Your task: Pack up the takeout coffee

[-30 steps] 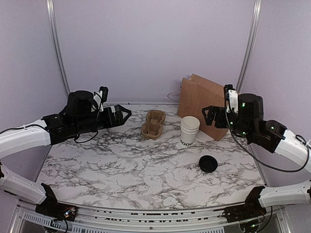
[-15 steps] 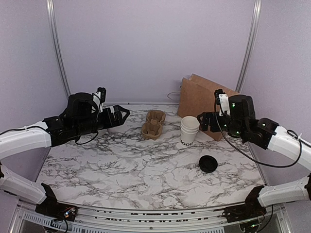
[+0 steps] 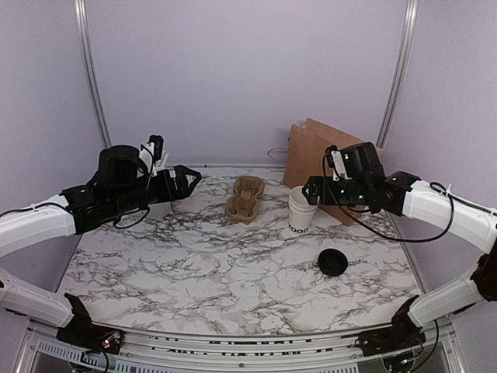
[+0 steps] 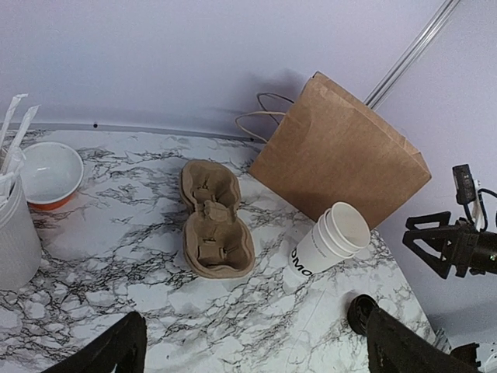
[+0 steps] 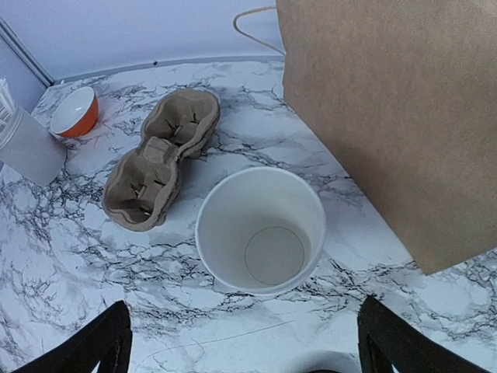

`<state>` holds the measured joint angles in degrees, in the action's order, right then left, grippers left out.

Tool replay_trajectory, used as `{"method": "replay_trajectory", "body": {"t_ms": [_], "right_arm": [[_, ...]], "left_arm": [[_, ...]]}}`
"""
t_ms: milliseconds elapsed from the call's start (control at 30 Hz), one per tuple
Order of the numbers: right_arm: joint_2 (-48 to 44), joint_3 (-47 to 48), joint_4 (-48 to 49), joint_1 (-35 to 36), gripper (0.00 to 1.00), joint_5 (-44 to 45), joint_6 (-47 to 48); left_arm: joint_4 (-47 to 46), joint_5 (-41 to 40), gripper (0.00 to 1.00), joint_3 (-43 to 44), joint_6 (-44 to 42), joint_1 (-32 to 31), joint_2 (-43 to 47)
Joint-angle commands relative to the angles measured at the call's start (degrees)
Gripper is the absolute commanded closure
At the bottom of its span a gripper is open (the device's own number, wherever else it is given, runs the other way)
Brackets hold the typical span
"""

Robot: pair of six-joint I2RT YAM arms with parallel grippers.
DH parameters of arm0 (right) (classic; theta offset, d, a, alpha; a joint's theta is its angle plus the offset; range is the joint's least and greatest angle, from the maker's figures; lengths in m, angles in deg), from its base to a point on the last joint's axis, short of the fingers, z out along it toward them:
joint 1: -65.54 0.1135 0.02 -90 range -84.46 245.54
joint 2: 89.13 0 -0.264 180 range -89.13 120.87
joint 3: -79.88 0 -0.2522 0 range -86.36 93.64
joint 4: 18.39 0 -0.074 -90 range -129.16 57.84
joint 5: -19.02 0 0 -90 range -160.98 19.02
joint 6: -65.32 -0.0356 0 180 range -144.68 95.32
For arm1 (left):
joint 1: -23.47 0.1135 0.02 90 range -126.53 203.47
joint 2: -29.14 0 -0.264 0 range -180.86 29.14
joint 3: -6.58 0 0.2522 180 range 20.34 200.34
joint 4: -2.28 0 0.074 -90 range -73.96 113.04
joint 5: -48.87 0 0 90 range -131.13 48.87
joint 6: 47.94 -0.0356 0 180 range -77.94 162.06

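No lidded cup shows. Stacked lidless white paper cups (image 3: 302,208) with black lettering stand right of centre; they also show in the left wrist view (image 4: 332,239) and the right wrist view (image 5: 260,229), where the top cup is empty. A round black lid (image 3: 332,263) lies apart on the table, nearer the front, and shows in the left wrist view (image 4: 361,313). My right gripper (image 3: 313,189) is open and hovers just above and to the right of the cups (image 5: 245,350). My left gripper (image 3: 190,180) is open and empty at the far left (image 4: 256,353).
A brown pulp cup carrier (image 3: 245,198) lies left of the cups. A brown paper bag (image 3: 330,167) stands behind them at the back right. An orange bowl (image 4: 48,175) and a grey-white utensil holder (image 4: 15,225) stand at the back left.
My right arm has swung left and forward from beside the bag, bringing its open gripper over the stacked cups. My left arm has drawn back a little to the left.
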<state>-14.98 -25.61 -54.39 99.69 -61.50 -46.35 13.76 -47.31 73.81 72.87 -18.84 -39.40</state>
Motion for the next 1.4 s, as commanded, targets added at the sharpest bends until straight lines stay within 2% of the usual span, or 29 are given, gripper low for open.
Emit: {"method": "replay_trajectory", "body": {"t_ms": [0,167,567,1367], "right_arm": [[3.3,3.7,-3.6,-2.7,0.03,-3.8,-4.6],[5.9,4.3,-3.2,-6.0,0.12,-7.0,-6.2],[13.0,12.5,-8.2,-6.6,0.36,-2.3,-1.4],[18.2,12.1,-5.1,-6.7,0.55,-4.5,-3.1]], "left_arm": [[-1.0,3.8,0.01,-0.9,-3.4,2.2,0.7],[-1.5,7.4,0.01,-0.7,-4.0,5.7,0.5],[-1.6,7.2,0.01,-1.8,-2.3,6.4,3.1],[-0.9,6.8,0.01,-3.2,-1.0,6.5,6.1]]}}
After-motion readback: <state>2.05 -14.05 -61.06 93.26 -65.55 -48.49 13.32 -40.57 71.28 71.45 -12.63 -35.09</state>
